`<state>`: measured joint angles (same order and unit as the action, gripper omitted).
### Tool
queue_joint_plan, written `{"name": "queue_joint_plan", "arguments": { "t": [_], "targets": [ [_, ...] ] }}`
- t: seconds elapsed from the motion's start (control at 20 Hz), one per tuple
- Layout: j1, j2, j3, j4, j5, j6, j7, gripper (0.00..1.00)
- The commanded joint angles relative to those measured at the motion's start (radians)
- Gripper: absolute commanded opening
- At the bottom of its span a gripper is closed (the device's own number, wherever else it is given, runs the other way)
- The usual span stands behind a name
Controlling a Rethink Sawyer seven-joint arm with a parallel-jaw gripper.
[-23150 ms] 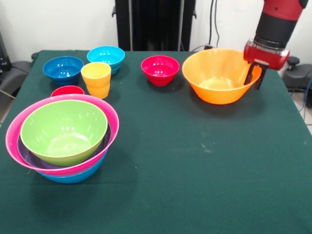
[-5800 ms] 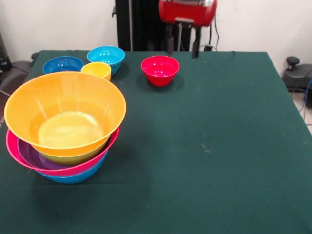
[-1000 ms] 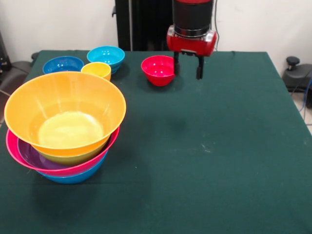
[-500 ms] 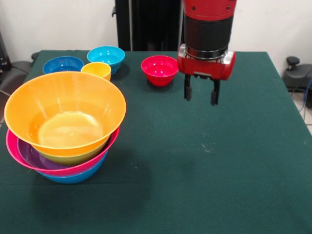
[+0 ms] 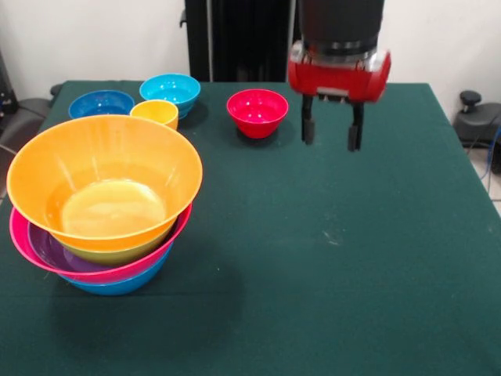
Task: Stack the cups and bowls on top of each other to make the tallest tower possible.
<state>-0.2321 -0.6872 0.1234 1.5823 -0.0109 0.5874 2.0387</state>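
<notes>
The tower (image 5: 102, 211) stands at the front left: a large orange bowl (image 5: 104, 176) on top, with green, purple, pink and blue rims nested under it. A small red bowl (image 5: 257, 112) sits at the back middle of the table. A dark blue bowl (image 5: 101, 103), a light blue bowl (image 5: 170, 92) and the yellow-orange cup (image 5: 155, 113) stand at the back left. The red cup is hidden. My gripper (image 5: 332, 131) hangs open and empty above the cloth, to the right of the red bowl and apart from it.
The green cloth table (image 5: 329, 251) stretches to the right and front. A black pedestal (image 5: 235, 39) stands behind the table's far edge. A black caster (image 5: 470, 100) shows past the right edge.
My gripper has moved left and up, away from the orange bowl's old place at the back right. It is still open and empty. The large orange bowl has moved onto the tower; the other bowls and cup have not moved.
</notes>
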Motion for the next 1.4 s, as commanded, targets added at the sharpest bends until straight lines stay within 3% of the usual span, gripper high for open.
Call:
{"name": "queue_joint_plan", "arguments": {
  "t": [0.05, 1.05, 1.4],
  "targets": [
    [-0.014, -0.158, 0.02, 0.203, 0.031, 0.097, 0.056, 1.0],
    [-0.086, -0.42, 0.027, 0.505, 0.084, 0.077, -0.022, 1.0],
    [-0.117, -0.431, 0.046, 0.506, 0.048, 0.074, -0.058, 1.0]
  ]
}}
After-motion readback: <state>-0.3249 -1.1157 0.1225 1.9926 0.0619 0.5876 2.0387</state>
